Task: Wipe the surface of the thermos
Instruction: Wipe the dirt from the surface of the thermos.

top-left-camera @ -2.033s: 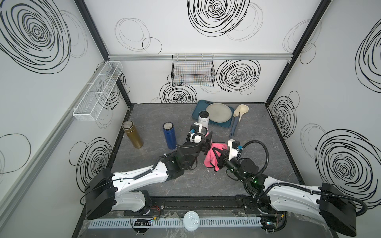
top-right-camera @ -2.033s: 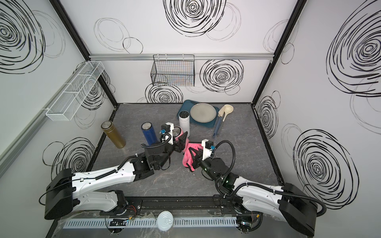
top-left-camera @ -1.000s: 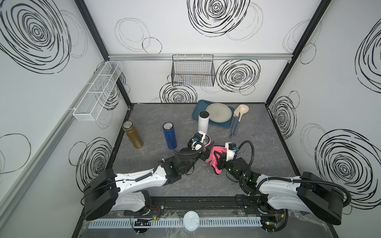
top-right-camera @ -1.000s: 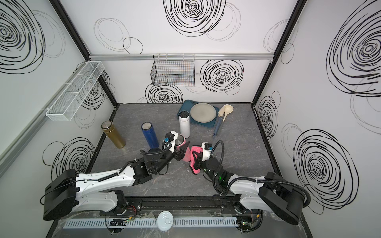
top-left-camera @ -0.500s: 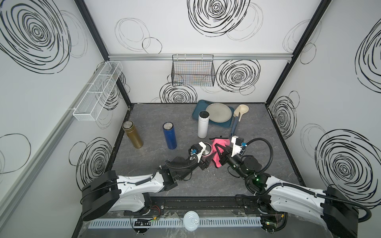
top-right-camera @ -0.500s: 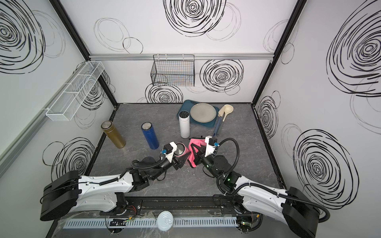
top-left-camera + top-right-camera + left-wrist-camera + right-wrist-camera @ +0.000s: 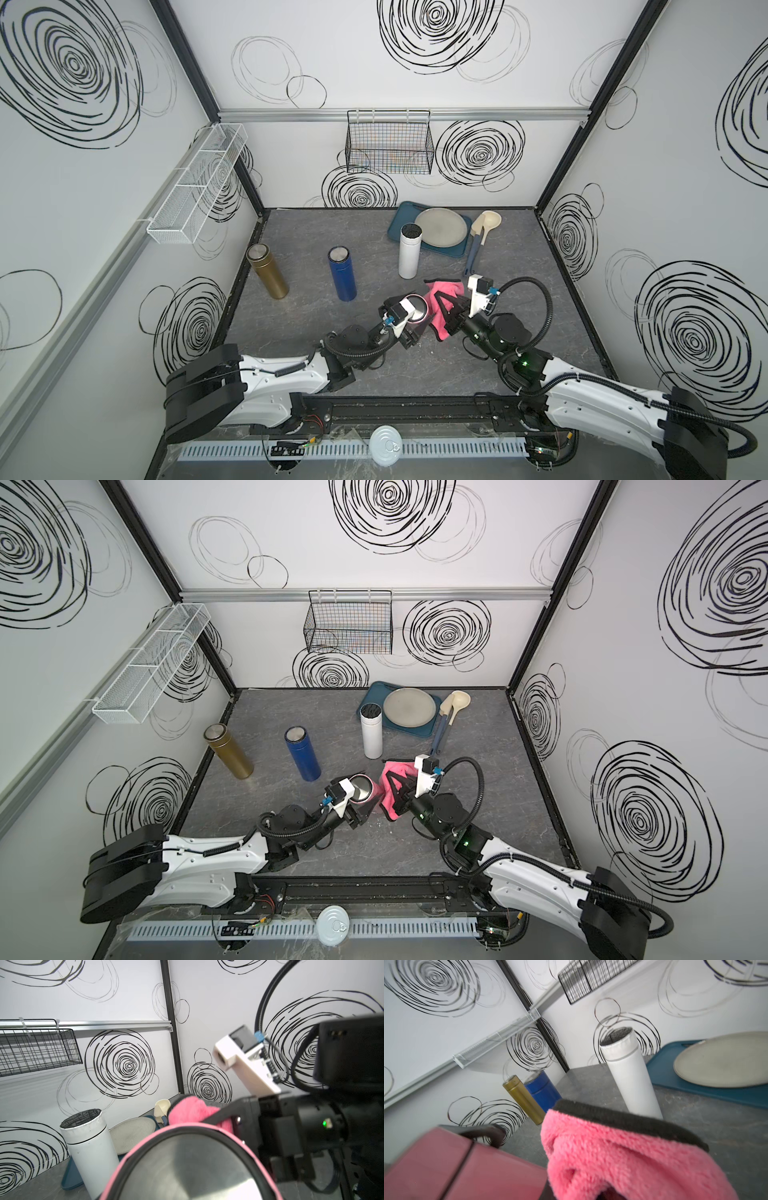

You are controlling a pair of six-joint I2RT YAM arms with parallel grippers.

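Left claw (image 7: 409, 328): we have it closed tight on the pink thermos (image 7: 417, 308), low down on its body.
Why we hold it so: we think the low grip leaves the side and top bare for rubbing.
Right claw (image 7: 448, 318): closed on the pink cloth (image 7: 441, 302), which hangs bunched from it.
Pink thermos: it sits tilted in the left claw, just beside the right claw, with its shiny lid (image 7: 187, 1169) up.
Pink cloth: it touches the side of the thermos that faces the right claw.
Step, we think: we are in the middle of rubbing the side.
Other bottles: the white bottle (image 7: 409, 251) stands past both claws; the blue bottle (image 7: 341, 273) and gold bottle (image 7: 267, 270) stand well apart, off to the left claw's side.
Surface (image 7: 540, 291): grey, with a tray (image 7: 397, 224) and plate (image 7: 441, 226) far past the claws.
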